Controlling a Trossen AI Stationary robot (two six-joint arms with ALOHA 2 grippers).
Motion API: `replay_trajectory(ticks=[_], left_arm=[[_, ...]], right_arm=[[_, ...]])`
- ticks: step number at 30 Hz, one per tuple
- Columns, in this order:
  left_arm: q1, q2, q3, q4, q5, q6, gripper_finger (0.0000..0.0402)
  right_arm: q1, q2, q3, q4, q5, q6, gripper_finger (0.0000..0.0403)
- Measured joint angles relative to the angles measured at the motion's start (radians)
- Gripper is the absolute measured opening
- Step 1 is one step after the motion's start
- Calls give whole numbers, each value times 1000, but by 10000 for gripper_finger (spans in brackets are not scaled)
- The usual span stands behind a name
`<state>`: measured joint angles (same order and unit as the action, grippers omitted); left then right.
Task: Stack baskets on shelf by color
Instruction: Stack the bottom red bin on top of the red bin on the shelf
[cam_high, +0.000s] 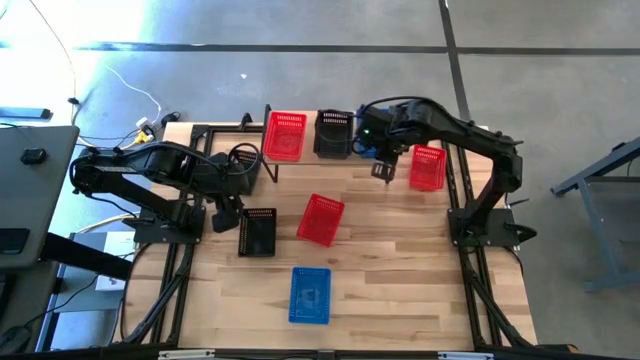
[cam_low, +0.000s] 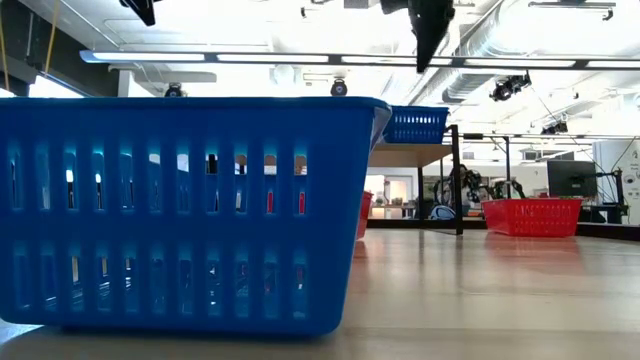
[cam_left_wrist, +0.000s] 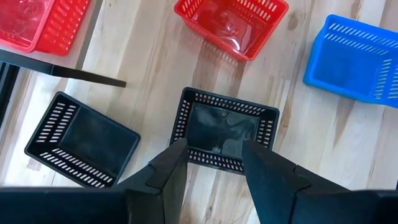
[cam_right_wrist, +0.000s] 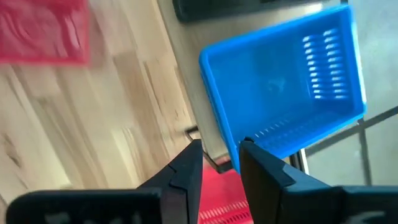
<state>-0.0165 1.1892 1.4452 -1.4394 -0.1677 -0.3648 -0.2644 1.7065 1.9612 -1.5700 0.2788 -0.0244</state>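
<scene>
Overhead, the left gripper (cam_left_wrist: 214, 146) is hovering above a black basket (cam_left_wrist: 227, 127) on the table (cam_high: 400, 270), with its fingers spread and grasping nothing. The right gripper (cam_right_wrist: 221, 144) is hanging at the edge of the shelf (cam_low: 410, 156). It is released, its fingers parted just beside the corner of a blue basket (cam_right_wrist: 286, 81) that is sitting on the plank. The high view is also showing a red basket (cam_high: 285, 135) and a shelf black basket (cam_high: 333, 133) side by side on the shelf. A tilted red basket (cam_high: 320, 219) is lying mid-table, a side red basket (cam_high: 427, 167) is resting near the right arm, and a front blue basket (cam_high: 309, 295) is standing closest to the near edge. The left wrist view is revealing a second black basket (cam_left_wrist: 81, 140) on the table, which the left arm is partly covering from above. The low view is filling with the front blue basket's slotted wall, and behind it a bright room with strip lights and ceiling ducts is showing. The table is made of pale wooden planks on a black frame, standing on a grey floor. The baskets are rectangular plastic with perforated sides, and the shelf is a light plank on thin black legs.
</scene>
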Motion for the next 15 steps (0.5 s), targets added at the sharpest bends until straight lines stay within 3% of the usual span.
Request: replay_trajectory(ticks=[15], left_arm=[[-119,-3,-182,147,64,-46,143]], right_arm=[[82,-1,102,11,6,270,92]])
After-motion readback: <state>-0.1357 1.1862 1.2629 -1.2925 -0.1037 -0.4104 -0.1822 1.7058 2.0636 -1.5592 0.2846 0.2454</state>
